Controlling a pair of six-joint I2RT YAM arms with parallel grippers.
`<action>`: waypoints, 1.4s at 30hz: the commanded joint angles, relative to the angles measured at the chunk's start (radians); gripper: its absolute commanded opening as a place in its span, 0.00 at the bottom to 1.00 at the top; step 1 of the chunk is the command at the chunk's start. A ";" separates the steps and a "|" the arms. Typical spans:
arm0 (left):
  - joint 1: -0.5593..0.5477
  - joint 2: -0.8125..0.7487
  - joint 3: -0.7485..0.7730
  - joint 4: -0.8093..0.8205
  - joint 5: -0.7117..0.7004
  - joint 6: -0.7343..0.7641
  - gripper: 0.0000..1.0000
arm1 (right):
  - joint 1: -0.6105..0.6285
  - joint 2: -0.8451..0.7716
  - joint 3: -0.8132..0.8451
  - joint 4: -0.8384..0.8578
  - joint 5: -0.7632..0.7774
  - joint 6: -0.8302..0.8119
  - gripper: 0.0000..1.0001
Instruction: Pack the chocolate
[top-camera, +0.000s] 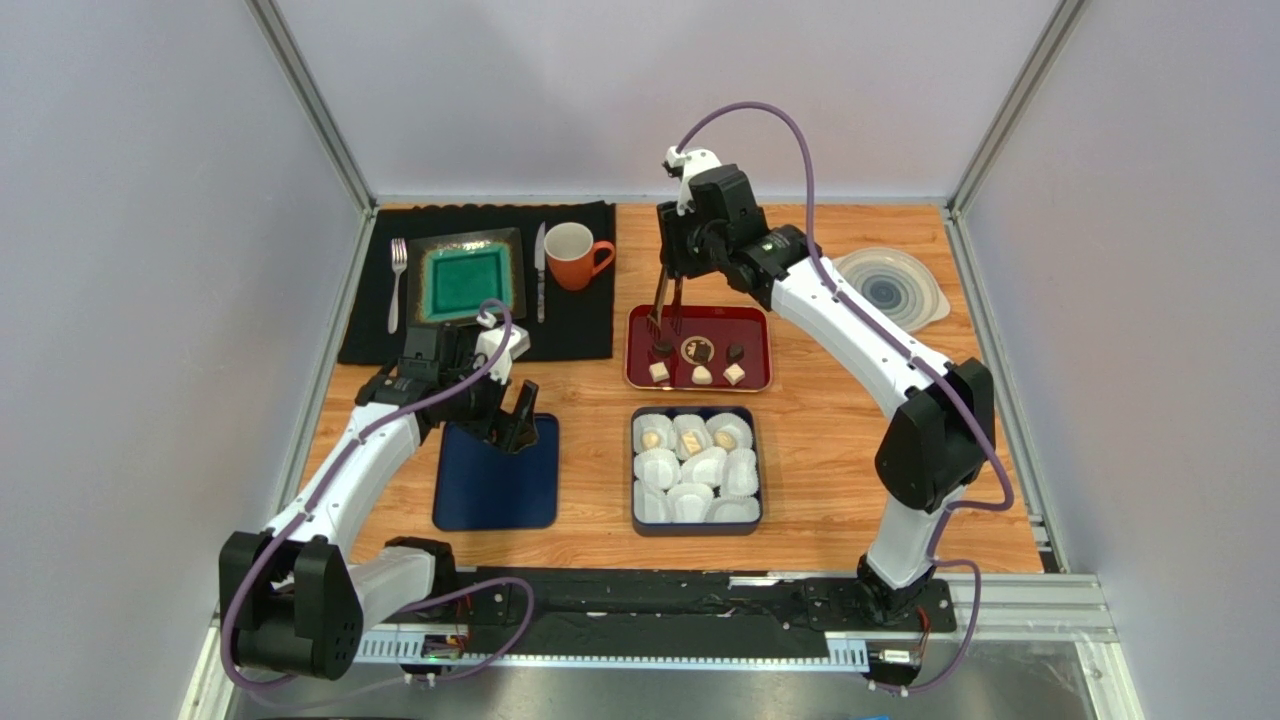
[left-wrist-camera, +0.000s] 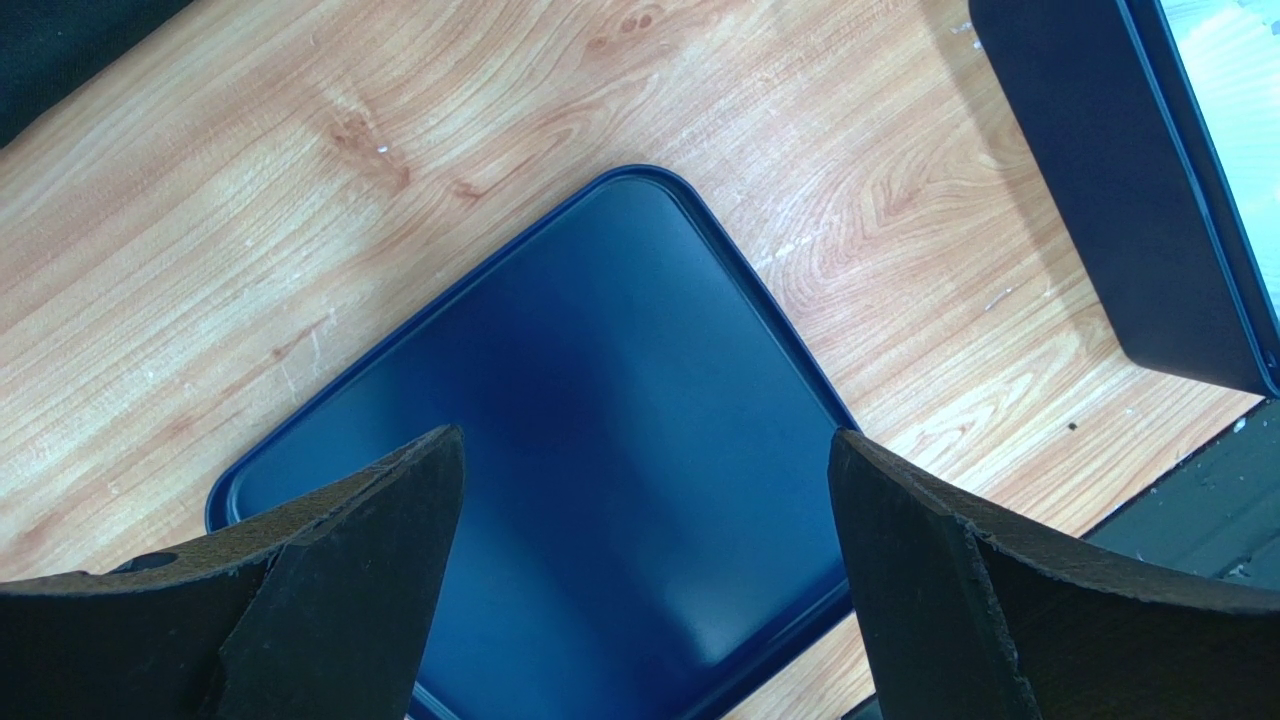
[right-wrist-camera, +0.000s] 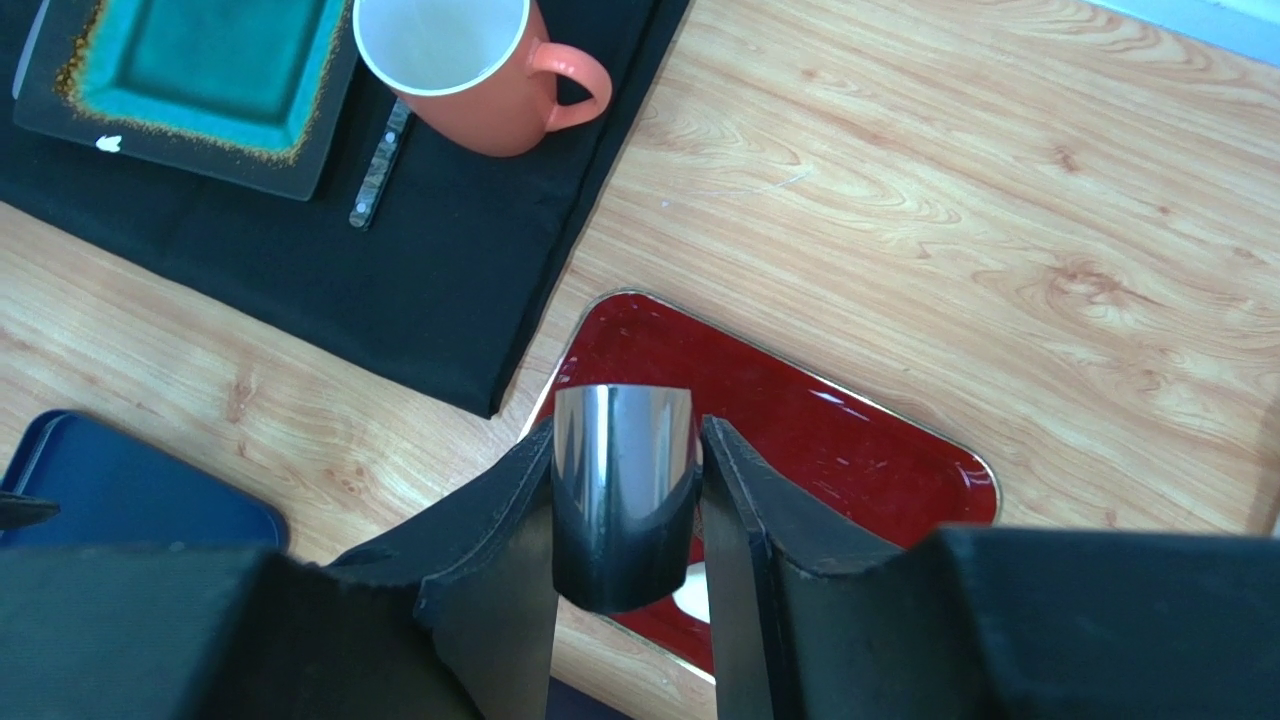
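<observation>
Several small chocolates, dark brown (top-camera: 699, 350) and cream-white (top-camera: 658, 369), lie on a red tray (top-camera: 751, 323) at mid table. My right gripper (top-camera: 679, 273) hovers above the tray's left end, shut on the top of metal tongs (top-camera: 663, 308) that point down toward the sweets. In the right wrist view the tongs' shiny bend (right-wrist-camera: 624, 495) sits between my fingers (right-wrist-camera: 511, 510) over the red tray (right-wrist-camera: 887, 465). A dark box (top-camera: 696, 470) of white paper cups holds a few chocolates. My left gripper (top-camera: 516, 425) is open and empty over a blue lid (left-wrist-camera: 601, 450).
A black mat (top-camera: 594, 323) at back left carries an orange mug (top-camera: 571, 255), a teal plate (top-camera: 469, 279), a fork (top-camera: 397, 282) and a knife (top-camera: 540, 270). A clear round lid (top-camera: 894, 285) lies at back right. The box's wall (left-wrist-camera: 1112, 195) shows beside the blue lid (top-camera: 496, 488).
</observation>
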 joint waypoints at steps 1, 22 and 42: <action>0.003 -0.001 0.040 0.013 0.012 0.013 0.99 | -0.004 0.008 0.042 0.062 -0.034 0.010 0.39; 0.003 -0.004 0.049 0.009 0.009 0.023 0.99 | -0.011 0.036 0.007 0.063 -0.044 0.001 0.39; 0.004 -0.005 0.044 0.007 0.007 0.024 0.99 | -0.025 0.019 -0.041 0.053 -0.050 -0.003 0.24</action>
